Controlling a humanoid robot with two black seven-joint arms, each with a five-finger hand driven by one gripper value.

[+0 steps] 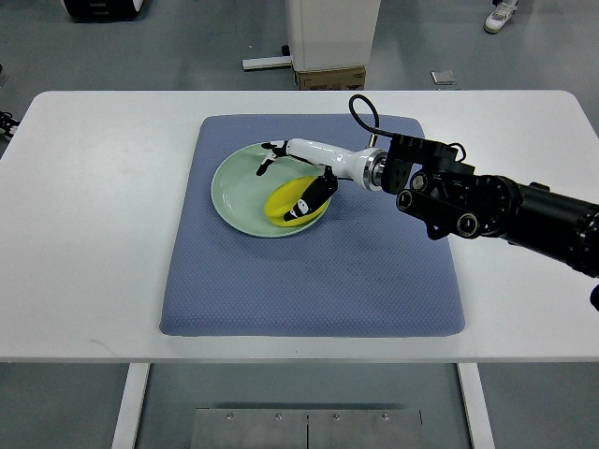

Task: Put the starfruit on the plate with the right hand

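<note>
A yellow starfruit point(285, 203) lies in the right part of a pale green plate point(239, 192), which sits on a blue-grey mat point(309, 281). My right hand point(292, 178), white with black fingertips, reaches in from the right over the plate. Its long fingers point(272, 150) are spread out past the fruit above the plate's far side. Its thumb point(316, 192) lies on top of the starfruit's right end. The hand does not close around the fruit. The left arm does not show.
The mat lies in the middle of a white table point(84, 234). A white pedestal with a cardboard box point(329, 47) stands on the floor behind the table. A person's shoe point(501, 16) shows at the top right.
</note>
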